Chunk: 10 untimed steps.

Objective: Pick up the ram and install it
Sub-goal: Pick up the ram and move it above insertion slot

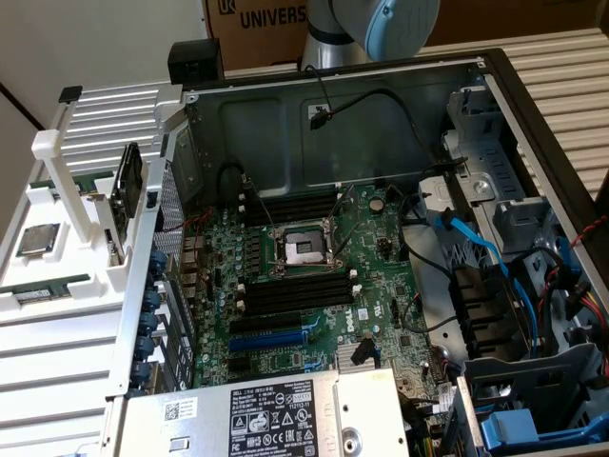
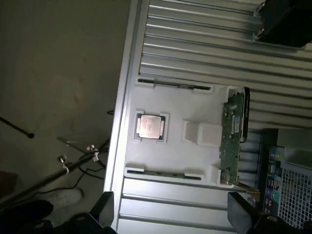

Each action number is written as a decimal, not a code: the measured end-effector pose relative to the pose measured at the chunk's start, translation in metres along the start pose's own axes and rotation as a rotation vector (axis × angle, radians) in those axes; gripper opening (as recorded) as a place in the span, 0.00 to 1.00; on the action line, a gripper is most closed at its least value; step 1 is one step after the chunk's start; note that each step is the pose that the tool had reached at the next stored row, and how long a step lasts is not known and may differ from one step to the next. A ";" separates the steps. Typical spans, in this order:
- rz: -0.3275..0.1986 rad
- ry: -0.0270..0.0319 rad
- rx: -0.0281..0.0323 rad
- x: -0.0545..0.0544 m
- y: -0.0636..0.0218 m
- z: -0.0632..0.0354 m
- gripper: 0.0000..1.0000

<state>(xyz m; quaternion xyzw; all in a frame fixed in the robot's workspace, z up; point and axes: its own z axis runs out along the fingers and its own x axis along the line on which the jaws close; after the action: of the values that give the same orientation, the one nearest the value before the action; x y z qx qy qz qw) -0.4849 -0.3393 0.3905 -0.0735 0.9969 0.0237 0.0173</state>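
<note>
Ram [image 2: 165, 172], seemingly edge-on in the white holder [image 2: 195, 105], lies beyond spread jaws, untouched.

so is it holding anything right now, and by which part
Nothing: the jaws stand open and empty, and the ram lies untouched in the white tray.

At the top of my exterior view I see the arm [image 1: 330, 38]: a silver-grey metal tube ending in a rounded, pale blue joint cap [image 1: 404, 24]. My claw [image 2: 171, 209] has two flat, matte black fingers [image 2: 104, 208].
</note>
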 end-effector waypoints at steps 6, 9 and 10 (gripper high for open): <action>-0.182 0.0081 -0.0070 0.000 0.0000 0.0000 0.99; -0.274 0.0122 -0.0104 0.000 0.0000 0.0000 0.99; -0.292 0.0131 -0.0111 0.000 0.0000 0.0000 0.99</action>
<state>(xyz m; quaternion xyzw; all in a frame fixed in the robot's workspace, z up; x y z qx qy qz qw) -0.4849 -0.3393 0.3905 -0.2181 0.9755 0.0259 0.0136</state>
